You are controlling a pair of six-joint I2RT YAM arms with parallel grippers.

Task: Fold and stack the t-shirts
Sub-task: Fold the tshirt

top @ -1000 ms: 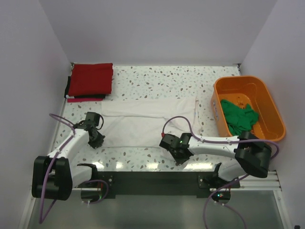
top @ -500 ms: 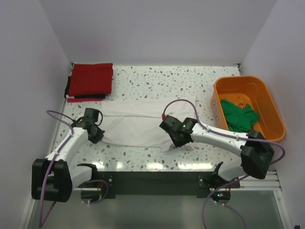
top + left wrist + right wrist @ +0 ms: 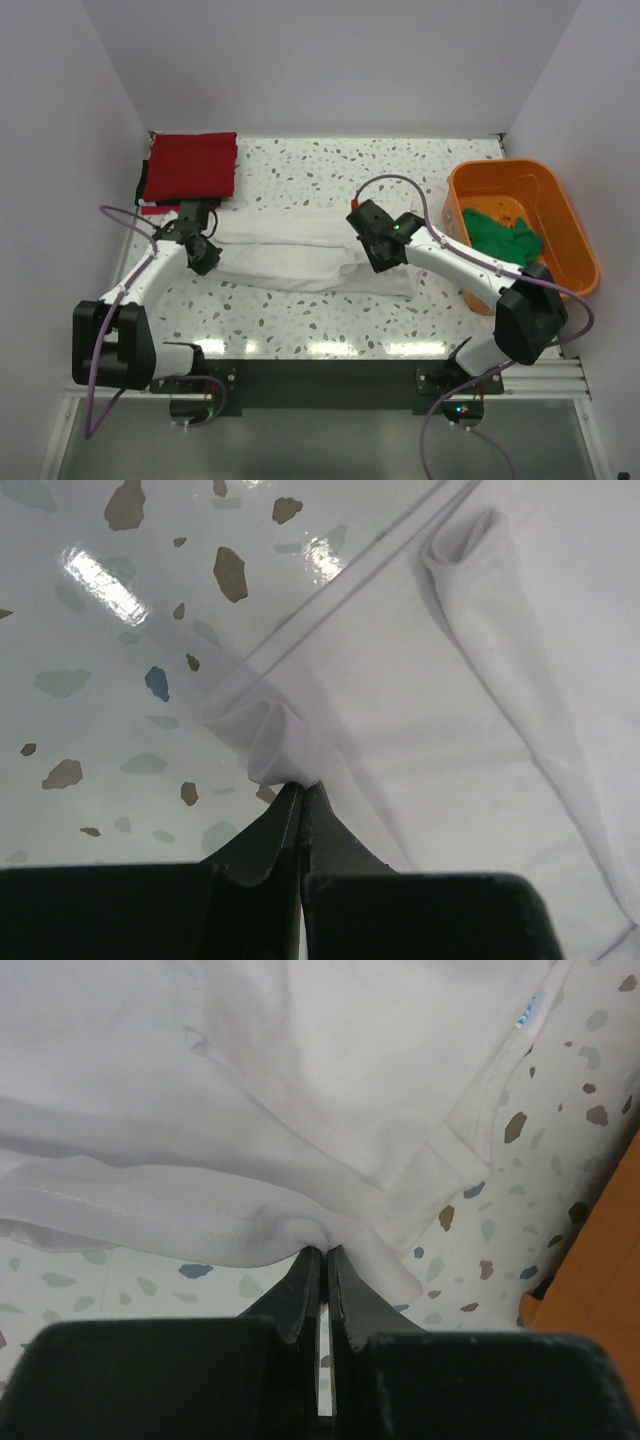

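Cloth first: white t-shirt (image 3: 290, 262) at mid-table, partly folded. Lies as a long band with its long axis running left to right, the near edge gathered up into the two pinches. Held at both ends: left gripper (image 3: 302, 788) clamped tight on a small tuck of white cloth at the band's left end, right gripper (image 3: 322, 1252) likewise closed on a bunched fold toward the right end. Sits between the two arms, neither one nearer; each on its own end, with the bulk of the shirt stretching off to the far side of the fingertips. Calls, by the look of it, for both pinches travelling together across the short axis, away from the bases, for a square fold. Further out: red t-shirt (image 3: 190, 165) folded at the far left corner atop a thin dark t-shirt (image 3: 141, 188); green t-shirt (image 3: 503, 240) crumpled in the orange tub (image 3: 497, 168) at the right, not yet folded, well apart from the white one. Speckled table (image 3: 330, 160) beneath all of it.
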